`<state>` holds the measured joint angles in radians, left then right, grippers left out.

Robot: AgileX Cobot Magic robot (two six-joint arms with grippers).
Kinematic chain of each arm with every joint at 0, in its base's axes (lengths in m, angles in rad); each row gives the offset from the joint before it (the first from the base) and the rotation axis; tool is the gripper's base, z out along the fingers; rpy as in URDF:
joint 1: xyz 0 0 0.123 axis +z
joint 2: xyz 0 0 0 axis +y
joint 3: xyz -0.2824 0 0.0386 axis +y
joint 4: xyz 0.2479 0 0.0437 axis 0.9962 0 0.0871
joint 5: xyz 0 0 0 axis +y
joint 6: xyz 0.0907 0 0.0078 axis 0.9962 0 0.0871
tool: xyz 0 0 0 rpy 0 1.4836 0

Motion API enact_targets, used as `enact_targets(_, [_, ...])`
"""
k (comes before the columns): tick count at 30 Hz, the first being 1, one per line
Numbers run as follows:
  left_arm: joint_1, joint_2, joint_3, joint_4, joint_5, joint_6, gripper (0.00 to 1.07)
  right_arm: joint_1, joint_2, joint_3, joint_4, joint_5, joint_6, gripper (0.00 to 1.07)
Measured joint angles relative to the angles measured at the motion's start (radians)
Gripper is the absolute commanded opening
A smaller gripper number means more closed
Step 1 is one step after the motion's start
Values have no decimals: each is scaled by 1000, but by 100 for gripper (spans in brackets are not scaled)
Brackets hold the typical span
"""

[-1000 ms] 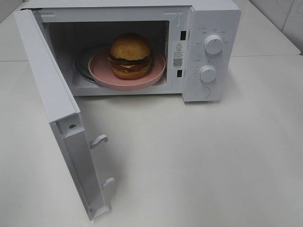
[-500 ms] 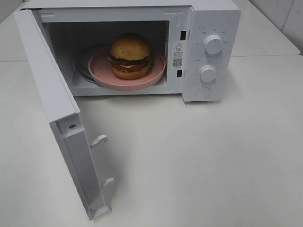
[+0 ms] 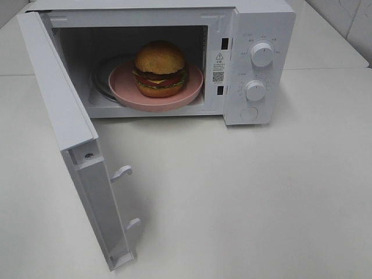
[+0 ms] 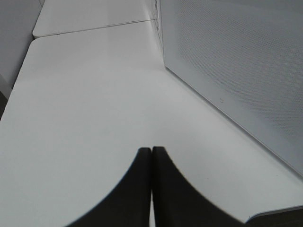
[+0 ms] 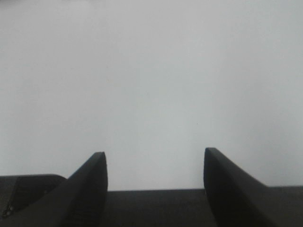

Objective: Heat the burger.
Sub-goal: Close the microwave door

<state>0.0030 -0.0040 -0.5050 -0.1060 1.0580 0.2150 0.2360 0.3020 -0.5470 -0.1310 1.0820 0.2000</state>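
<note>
My right pincer (image 5: 154, 160) gapes wide over the table (image 5: 151, 71), gripping nothing; my left pincer (image 4: 151, 152) is pressed shut (empty too). Burger (image 3: 160, 68) sits upper centre, on the plate (image 3: 123, 87) inside the open microwave (image 3: 264, 23).
</note>
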Motion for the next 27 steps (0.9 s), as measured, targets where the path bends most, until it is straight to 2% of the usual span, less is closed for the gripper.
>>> enact_targets(3, [0,0,0,-2,0,0,0,0,-34,5,15,-9,-18,55])
enact_targets(5, [0,0,0,-5,0,0,0,0,-156,12,62,-20,-83,52])
enact_targets(12, [0,0,0,-31,0,0,0,0,-296,14,100,-26,-129,52])
enact_targets(27, [0,0,0,-58,0,1,0,0,-307,42,105,-68,-145,52])
